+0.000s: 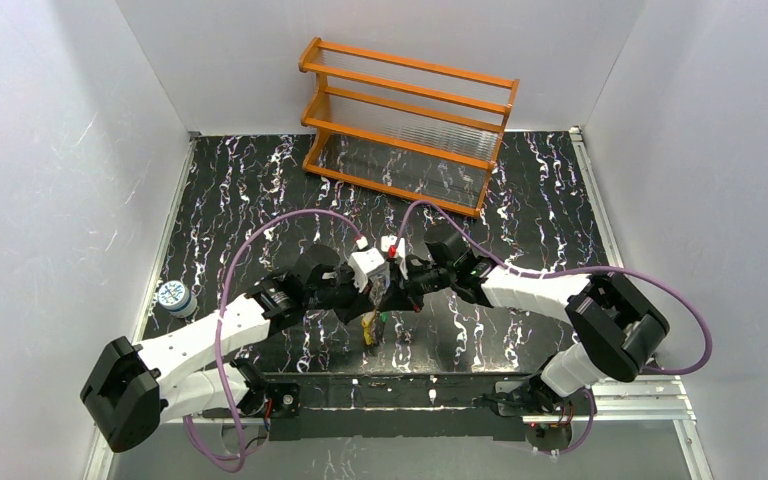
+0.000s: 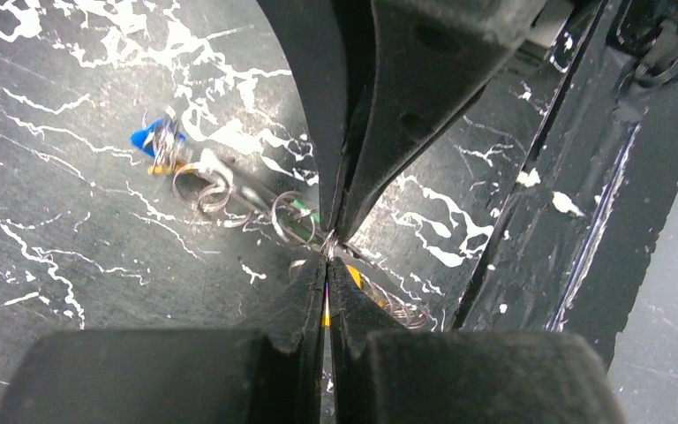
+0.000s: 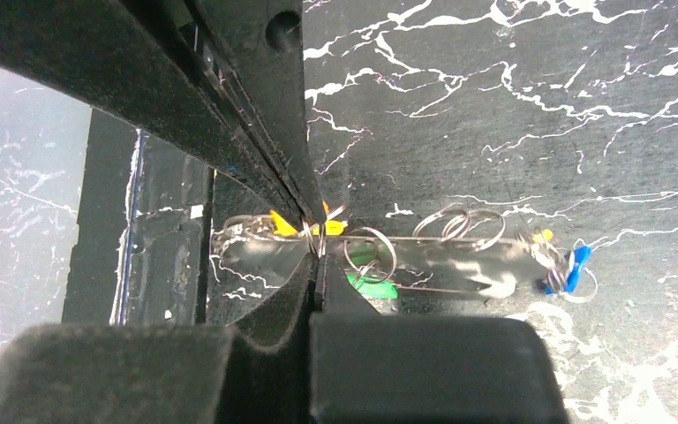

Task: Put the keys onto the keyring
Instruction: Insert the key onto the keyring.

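Observation:
My left gripper (image 1: 378,290) (image 2: 327,261) and right gripper (image 1: 394,286) (image 3: 318,258) meet tip to tip above the table's near middle. Both are shut on one thin wire ring (image 2: 328,243) (image 3: 319,237), seen edge-on. I cannot tell whether it is the keyring or a key's own ring. The key bunch (image 1: 372,328) hangs just below them. Yellow key heads (image 3: 281,223) sit beside the pinched ring. A green key (image 3: 371,284) (image 2: 305,209) and a blue key (image 3: 574,265) (image 2: 146,141) lie further along. Several small split rings (image 3: 459,225) lie among them.
An orange wooden rack (image 1: 405,120) stands at the back centre. A round blue-and-white disc (image 1: 173,296) sits at the left table edge. Purple cables (image 1: 260,235) arc over both arms. The metal front rail (image 1: 430,390) runs close below the grippers.

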